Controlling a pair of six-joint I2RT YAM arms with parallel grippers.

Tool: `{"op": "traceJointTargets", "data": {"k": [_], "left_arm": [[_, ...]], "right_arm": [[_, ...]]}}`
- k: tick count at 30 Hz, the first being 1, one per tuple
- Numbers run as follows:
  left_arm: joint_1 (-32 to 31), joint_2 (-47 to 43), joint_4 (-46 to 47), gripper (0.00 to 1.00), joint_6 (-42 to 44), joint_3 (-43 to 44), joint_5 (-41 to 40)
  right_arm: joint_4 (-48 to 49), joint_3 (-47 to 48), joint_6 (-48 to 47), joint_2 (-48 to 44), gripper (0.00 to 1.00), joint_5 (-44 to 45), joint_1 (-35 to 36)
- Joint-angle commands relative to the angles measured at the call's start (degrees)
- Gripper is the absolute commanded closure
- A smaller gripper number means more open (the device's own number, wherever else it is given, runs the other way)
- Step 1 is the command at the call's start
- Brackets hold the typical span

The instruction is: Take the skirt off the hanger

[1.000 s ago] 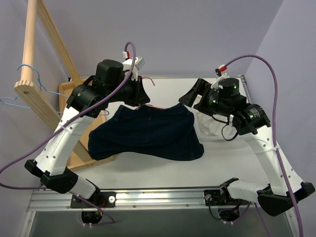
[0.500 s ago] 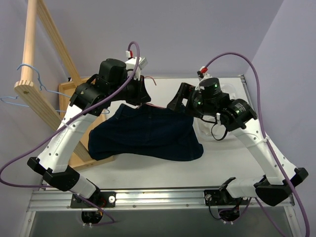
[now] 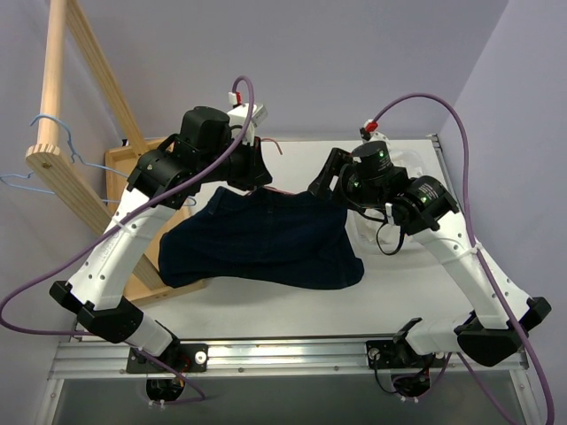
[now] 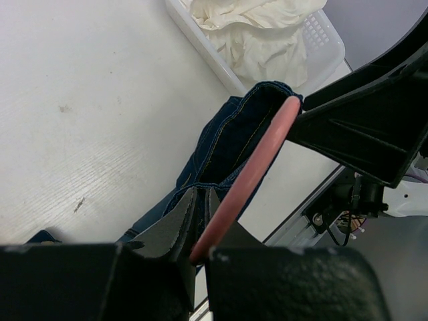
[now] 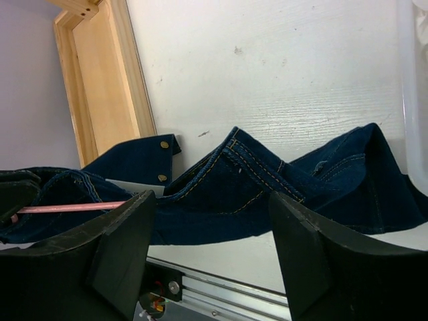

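The white skirt (image 4: 254,33) lies crumpled in a white basket (image 4: 200,41); in the top view only a bit of it (image 3: 368,232) shows behind my right arm. A light-blue wire hanger (image 3: 46,124) hangs bare on the wooden rod. My left gripper (image 3: 257,177) (image 4: 200,200) is shut on a thin pink hanger (image 4: 257,154) and the waistband of a dark navy denim garment (image 3: 266,239), holding them above the table. My right gripper (image 3: 323,181) (image 5: 210,200) is open and empty, just above the garment's right end.
The wooden rack (image 3: 53,97) stands at the left with its base frame (image 5: 100,80) on the table. The basket wall (image 5: 409,100) is close to the right gripper. The metal rail (image 3: 283,354) runs along the near edge.
My right arm has moved slightly left at the denim garment's right end. The left gripper still holds the pink hanger, hardly moved.
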Motion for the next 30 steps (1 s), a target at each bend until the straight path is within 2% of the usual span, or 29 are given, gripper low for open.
{"op": "traceJointTargets", "data": {"k": [1, 6, 8, 10, 13, 19, 25, 30], "left_arm": [[-0.5, -1.98, 2.51, 0.98, 0.01, 1.41, -0.66], [-0.59, -2.42, 2.69, 0.98, -0.43, 1.68, -1.1], [-0.76, -2.51, 2.6, 0.98, -0.52, 1.85, -1.45], [-0.94, -2.69, 2.52, 0.98, -0.61, 1.76, -1.54], [-1.11, -3.3, 2.95, 0.98, -0.61, 0.98, -1.89], [-1.64, -4.53, 4.27, 0.98, -0.61, -1.04, -1.8], [-2.43, -4.71, 5.15, 0.98, -1.05, -1.23, -2.51], [-3.14, -4.89, 4.98, 0.98, -1.31, -1.14, -3.21]], "right_arm": [[-1.21, 1.47, 2.66, 0.21, 0.37, 3.72, 0.1], [-1.3, 1.2, 3.28, 0.65, 0.41, 2.67, 0.1], [-0.95, 0.68, 3.37, 0.3, 0.47, 2.32, 0.19], [-1.12, 0.33, 3.55, -0.05, 0.48, 2.31, 0.1], [-1.3, -1.08, 4.16, -1.02, 0.48, 3.45, 0.19], [-1.29, -0.12, 5.13, -0.67, 0.36, 3.37, 0.19], [-4.28, 2.7, 5.13, 1.7, 0.38, 4.07, 0.1], [-2.88, 0.24, 5.74, 0.3, 0.45, 3.63, 0.1]]}}
